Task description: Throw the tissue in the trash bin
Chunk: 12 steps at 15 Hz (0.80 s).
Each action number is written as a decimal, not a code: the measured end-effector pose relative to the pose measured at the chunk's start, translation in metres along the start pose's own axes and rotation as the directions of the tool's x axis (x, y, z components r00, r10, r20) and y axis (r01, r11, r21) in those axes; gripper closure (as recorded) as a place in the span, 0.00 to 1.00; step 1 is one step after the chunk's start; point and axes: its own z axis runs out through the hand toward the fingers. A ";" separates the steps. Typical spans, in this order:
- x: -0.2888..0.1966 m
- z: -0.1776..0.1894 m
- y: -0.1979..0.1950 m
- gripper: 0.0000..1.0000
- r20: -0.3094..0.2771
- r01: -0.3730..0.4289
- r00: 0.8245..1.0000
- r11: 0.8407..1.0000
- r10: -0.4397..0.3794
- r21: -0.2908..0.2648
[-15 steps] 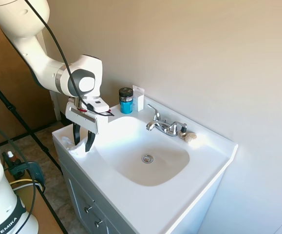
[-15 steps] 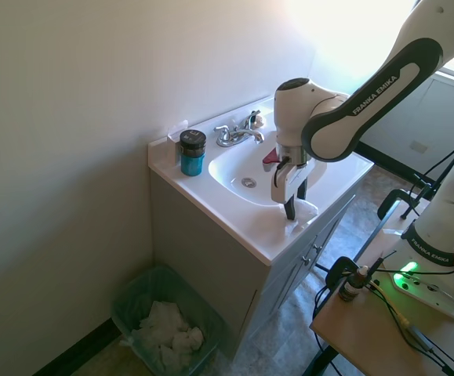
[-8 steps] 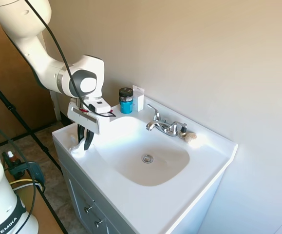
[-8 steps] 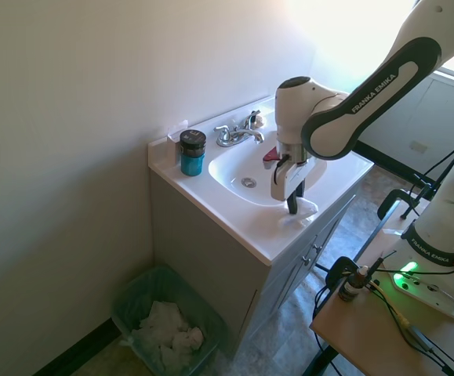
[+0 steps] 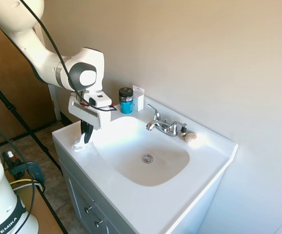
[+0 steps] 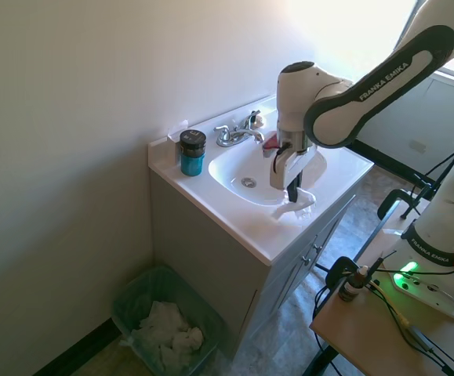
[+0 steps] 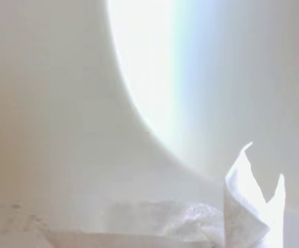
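Note:
A white crumpled tissue [image 5: 78,144] [image 6: 298,207] hangs from my gripper [image 5: 85,138] [image 6: 292,196], which is shut on it just above the front corner of the white sink counter [image 5: 131,195]. The wrist view shows the tissue [image 7: 248,199] close up against the white counter. On the floor beside the vanity, in the second exterior view, stands the trash bin [image 6: 142,277]. It has a green liner and holds several white paper wads. The first exterior view leaves the bin out of view.
A blue jar with a black lid [image 5: 126,100] [image 6: 192,153] stands at the counter's back corner by the wall. The chrome faucet [image 5: 162,126] [image 6: 237,134] sits behind the basin [image 5: 148,158]. A wooden table [image 6: 368,329] stands near the vanity's front.
The fingers stood open around the tissue on the counter; they have since shut on it. The gripper has risen a little, lifting the tissue with it.

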 end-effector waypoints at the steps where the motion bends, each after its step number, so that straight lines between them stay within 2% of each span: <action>1: -0.004 -0.016 -0.008 1.00 -0.012 0.006 1.000 1.000 -0.006 0.008; 4: -0.033 -0.064 -0.054 1.00 -0.070 0.024 0.997 0.998 -0.020 0.052; 7: -0.072 -0.091 -0.119 1.00 -0.132 0.057 0.990 0.995 -0.046 0.081; 10: -0.096 -0.092 -0.188 1.00 -0.161 0.090 0.984 0.992 -0.075 0.086; 12: -0.105 -0.085 -0.229 1.00 -0.156 0.111 0.983 0.990 -0.096 0.089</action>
